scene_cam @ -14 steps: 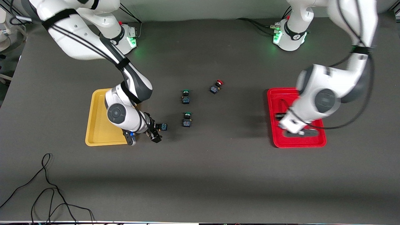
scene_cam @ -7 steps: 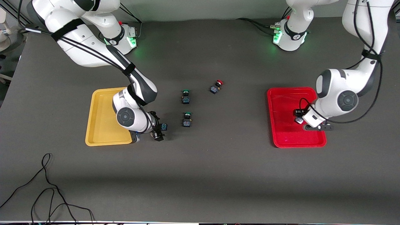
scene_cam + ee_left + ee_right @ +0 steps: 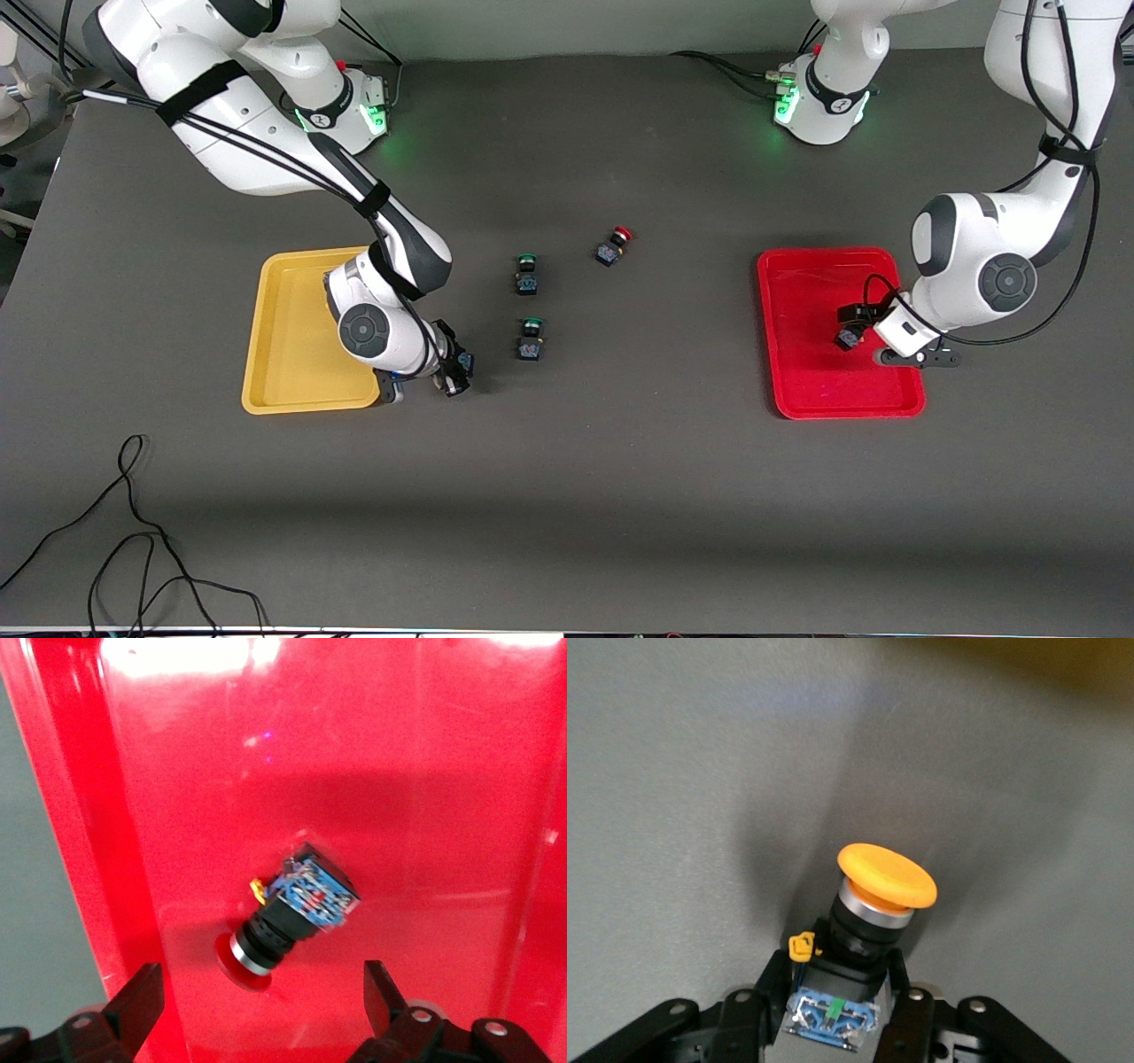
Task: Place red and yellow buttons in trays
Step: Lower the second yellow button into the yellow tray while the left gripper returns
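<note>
Left end effector (image 3: 257,1010), fingers apart, has released a red-capped black-and-blue push-button (image 3: 297,904) in the shallow red plastic tray (image 3: 797,390); right end effector (image 3: 846,1005), apparently just off the bench, clamps an orange-capped push-button (image 3: 873,899) beside the yellow tray (image 3: 279,390).

No readable text, labels, brands or numbers anywhere.

Right pincer (image 3: 454,372) sits low on the desk (image 3: 620,496) just beside the yellow tray (image 3: 283,354) rim, with two green-capped switches (image 3: 528,275) (image 3: 531,340) near it toward mid-desk. Red-capped button (image 3: 611,245) stands apart with open desk around. Left pincer (image 3: 855,332) over the red tray (image 3: 815,390), jaws spread; one button (image 3: 297,908) lies between them.
</note>
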